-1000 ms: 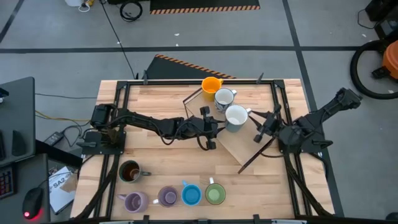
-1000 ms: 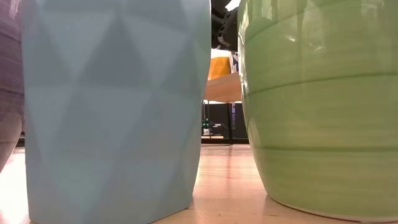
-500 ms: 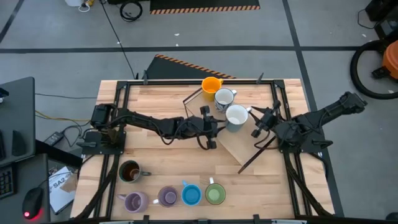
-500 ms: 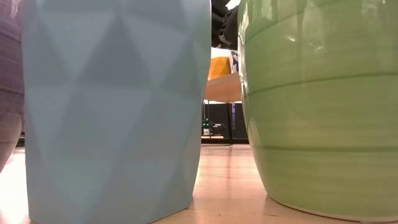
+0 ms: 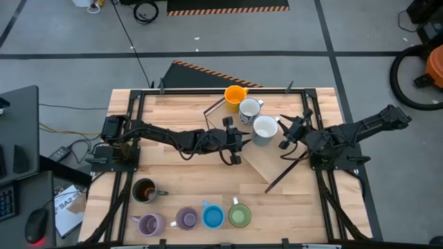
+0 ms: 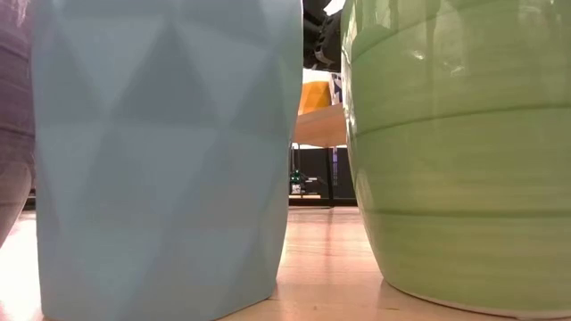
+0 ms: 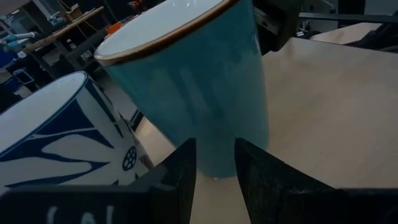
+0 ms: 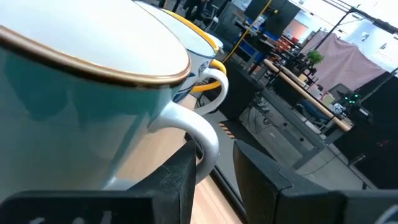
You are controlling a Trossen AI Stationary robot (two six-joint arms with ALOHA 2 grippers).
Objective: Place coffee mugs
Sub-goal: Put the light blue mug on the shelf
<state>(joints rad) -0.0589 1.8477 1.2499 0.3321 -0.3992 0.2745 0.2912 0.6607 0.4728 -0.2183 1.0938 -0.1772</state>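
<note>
The pale glazed ceramic mug (image 5: 264, 128) is sitting right of the counter's (image 5: 173, 173) centre, toward the back, likely rigid, slippery and breakable. The left pincer (image 5: 239, 142) is flanking it at nine o'clock and the right pincer (image 5: 283, 133) is nearing its handle at three o'clock; both are partly spread. The handle looks the safest hold.

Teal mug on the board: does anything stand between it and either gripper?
Nothing visible does. The left gripper faces the teal mug directly on one side, and the right gripper faces its handle on the other. The patterned mug stands beside it, off both lines.

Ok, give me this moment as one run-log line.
left gripper: open beside teal mug | right gripper: open at its handle | four mugs in front row
</note>
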